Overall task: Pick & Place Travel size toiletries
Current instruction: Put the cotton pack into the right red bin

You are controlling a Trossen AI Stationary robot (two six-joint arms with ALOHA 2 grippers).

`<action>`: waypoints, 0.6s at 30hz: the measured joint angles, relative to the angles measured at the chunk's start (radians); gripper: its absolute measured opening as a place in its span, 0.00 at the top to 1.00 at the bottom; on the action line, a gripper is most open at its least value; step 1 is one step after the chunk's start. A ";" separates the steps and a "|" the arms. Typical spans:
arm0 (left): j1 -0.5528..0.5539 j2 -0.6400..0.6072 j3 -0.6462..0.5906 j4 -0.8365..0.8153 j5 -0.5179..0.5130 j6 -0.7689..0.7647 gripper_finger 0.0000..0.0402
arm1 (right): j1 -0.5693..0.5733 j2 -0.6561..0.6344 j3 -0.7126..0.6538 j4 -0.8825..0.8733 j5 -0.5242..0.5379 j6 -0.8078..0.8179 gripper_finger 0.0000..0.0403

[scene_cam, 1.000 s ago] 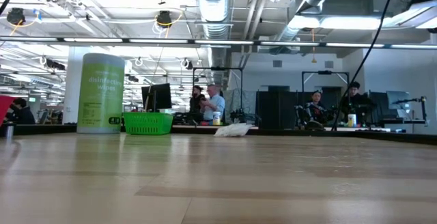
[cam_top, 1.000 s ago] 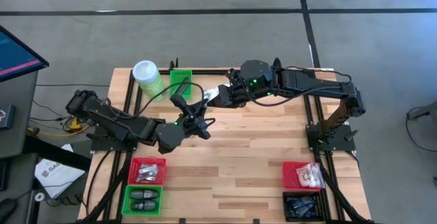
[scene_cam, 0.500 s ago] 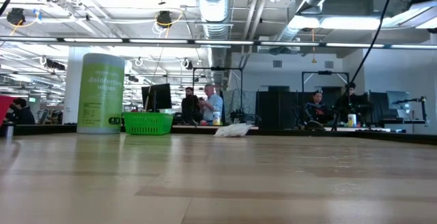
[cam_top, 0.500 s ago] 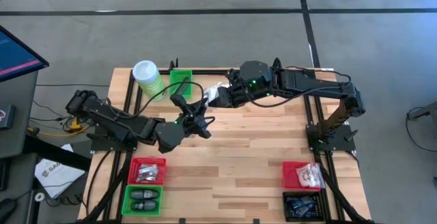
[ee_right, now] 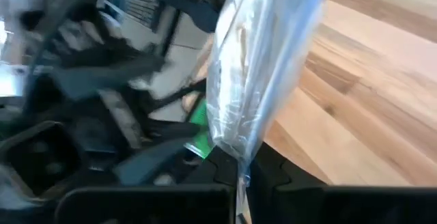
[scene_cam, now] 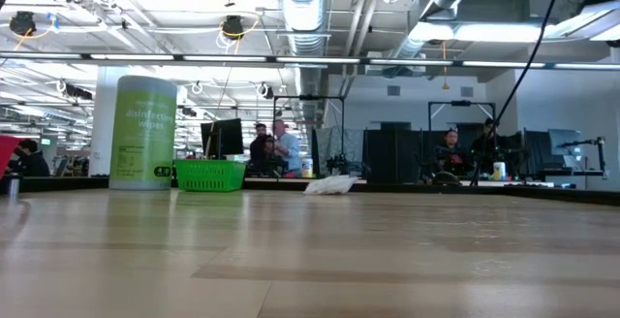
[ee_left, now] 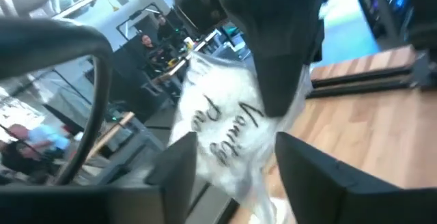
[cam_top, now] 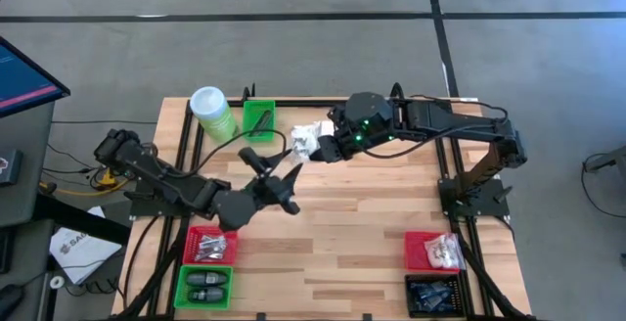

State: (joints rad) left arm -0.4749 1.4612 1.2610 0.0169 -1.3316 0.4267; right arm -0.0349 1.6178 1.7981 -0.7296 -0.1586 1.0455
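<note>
Your right pincer [cam_top: 315, 145] is clamping the white sachet [cam_top: 301, 137], hanging lengthwise; your left pincer [cam_top: 282, 179], standing wide, is nearest below it.

From above you see the right end effector [cam_top: 315, 146] pinched on a white crinkly plastic sachet [cam_top: 303, 139] over the far middle of the wooden tabletop [cam_top: 362, 223]. The left end effector [cam_top: 284, 186] sits just nearer, fingers spread, empty. A tall green canister with a white lid [cam_top: 211, 110] and a small green plastic bin [cam_top: 259, 120] stand at the far-left edge.
</note>
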 joint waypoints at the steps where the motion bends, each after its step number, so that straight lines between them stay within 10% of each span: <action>1: -0.008 0.000 0.000 0.000 -0.005 -0.019 0.50 | 0.000 -0.004 -0.001 -0.022 0.000 -0.006 0.99; 8: -0.046 -0.001 0.000 -0.001 0.017 -0.228 0.34 | 0.010 -0.040 0.000 -0.118 -0.005 -0.087 1.00; 18: 0.024 -0.023 0.000 -0.044 0.561 -0.675 0.39 | 0.090 -0.100 -0.001 -0.392 -0.163 -0.229 1.00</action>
State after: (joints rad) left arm -0.4514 1.4387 1.2606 -0.0276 -0.7710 -0.2488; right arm 0.0550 1.5177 1.7974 -1.1215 -0.3213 0.8163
